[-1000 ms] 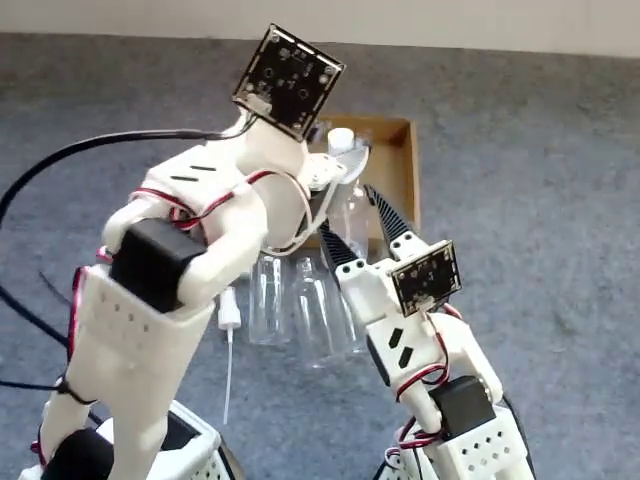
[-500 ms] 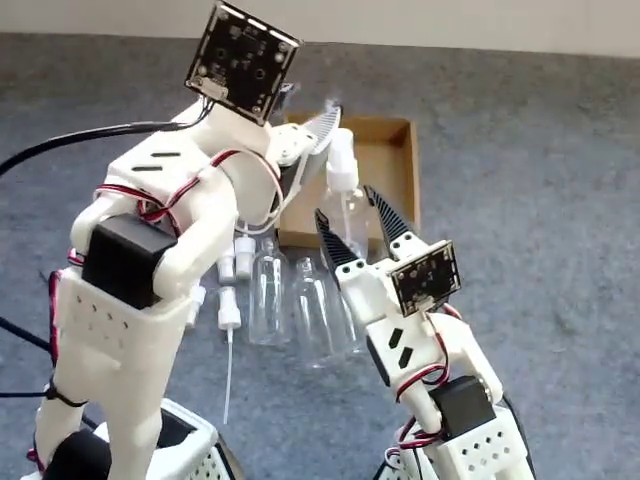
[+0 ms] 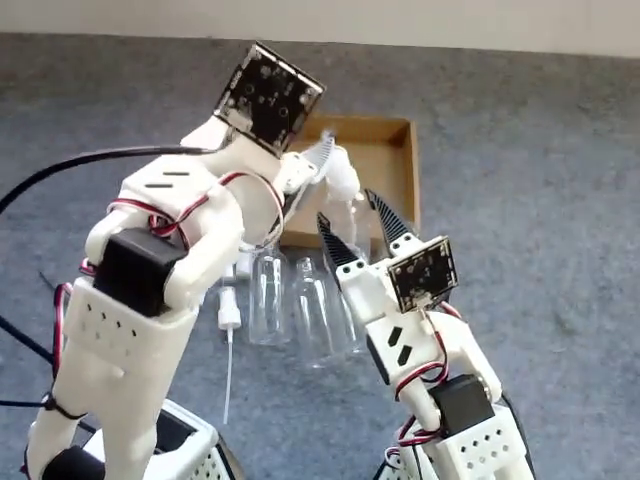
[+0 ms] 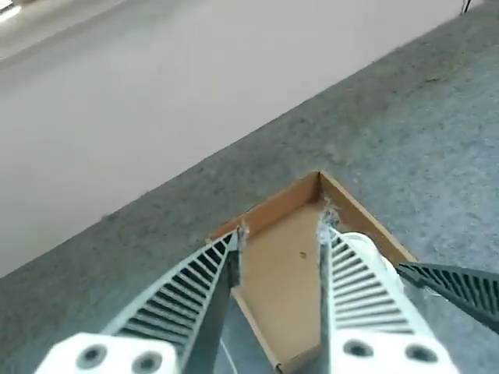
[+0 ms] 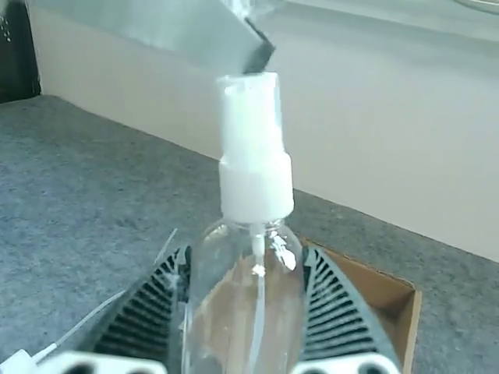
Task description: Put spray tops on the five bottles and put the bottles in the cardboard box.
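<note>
Your left arm (image 3: 195,225) is still raised, and its jaws stand released beside the spray top (image 5: 253,156). Your right jaws clench the bottle (image 5: 242,312) (upright, capped) — cardboard box (image 3: 395,165) at its twelve o'clock, loose bottles (image 3: 295,300) at seven.

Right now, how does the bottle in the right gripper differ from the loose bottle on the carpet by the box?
The held bottle wears a white spray top; the loose bottle has a bare neck. The held bottle is clamped upright in the right gripper; the loose bottle rests free on the carpet. Both are clear and outside the cardboard box.
</note>
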`<move>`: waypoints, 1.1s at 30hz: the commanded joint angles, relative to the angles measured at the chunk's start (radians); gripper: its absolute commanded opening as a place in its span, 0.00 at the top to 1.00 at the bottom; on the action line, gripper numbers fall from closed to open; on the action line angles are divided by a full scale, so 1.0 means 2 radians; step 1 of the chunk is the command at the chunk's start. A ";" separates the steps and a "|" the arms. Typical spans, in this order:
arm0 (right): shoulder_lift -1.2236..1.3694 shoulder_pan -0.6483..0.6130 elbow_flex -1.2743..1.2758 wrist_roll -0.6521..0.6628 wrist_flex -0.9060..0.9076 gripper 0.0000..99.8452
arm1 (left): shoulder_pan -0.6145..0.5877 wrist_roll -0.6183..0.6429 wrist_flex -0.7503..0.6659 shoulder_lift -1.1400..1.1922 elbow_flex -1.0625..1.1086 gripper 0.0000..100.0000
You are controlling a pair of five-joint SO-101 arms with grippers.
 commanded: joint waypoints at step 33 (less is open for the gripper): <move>0.357 0.003 -0.304 -0.061 -0.006 1.00 | -0.181 -0.019 -0.093 -0.307 0.455 0.83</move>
